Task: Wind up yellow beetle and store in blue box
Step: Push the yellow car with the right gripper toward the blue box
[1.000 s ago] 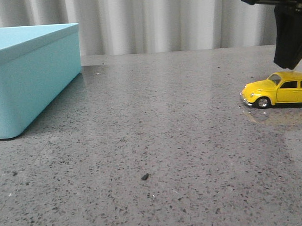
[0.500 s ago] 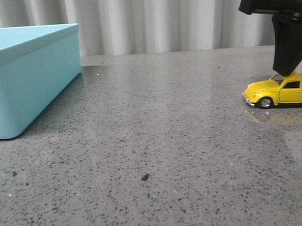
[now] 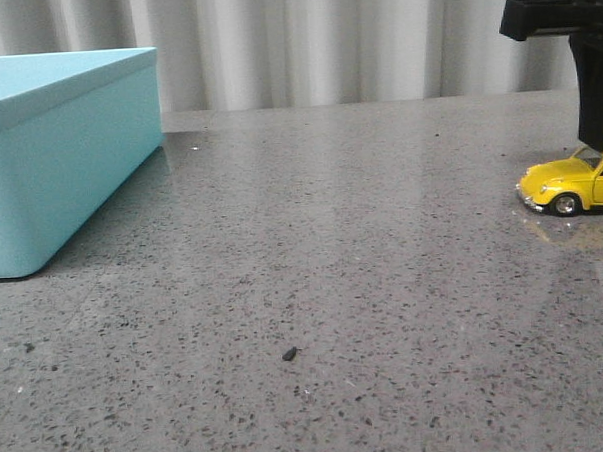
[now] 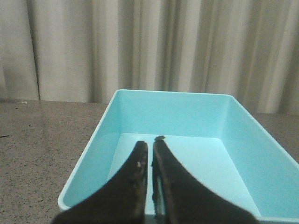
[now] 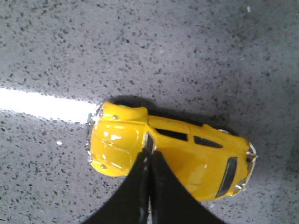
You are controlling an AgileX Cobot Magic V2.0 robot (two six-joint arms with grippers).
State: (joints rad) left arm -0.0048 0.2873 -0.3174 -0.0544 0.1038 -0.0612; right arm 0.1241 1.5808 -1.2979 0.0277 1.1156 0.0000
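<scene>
The yellow beetle [image 3: 570, 186] stands on its wheels at the far right of the grey table, nose pointing left and rear cut off by the frame edge. My right gripper [image 3: 598, 145] comes down from above, shut, with its tips resting on the beetle's roof by the windscreen. The right wrist view shows the beetle [image 5: 117, 142] from above, with the right gripper [image 5: 149, 152] pressed on it and nothing between the fingers. The blue box [image 3: 59, 167] sits at the far left. My left gripper [image 4: 150, 142] hangs shut over the empty blue box [image 4: 168, 112].
A small dark crumb [image 3: 289, 355] lies on the speckled table [image 3: 332, 245] near the front middle. A pale pleated curtain [image 3: 303, 41] closes off the back edge of the table.
My right gripper came down onto the beetle's roof and then moved right; the beetle has slid right with it, partly out of the front view. The left arm and box have not moved.
</scene>
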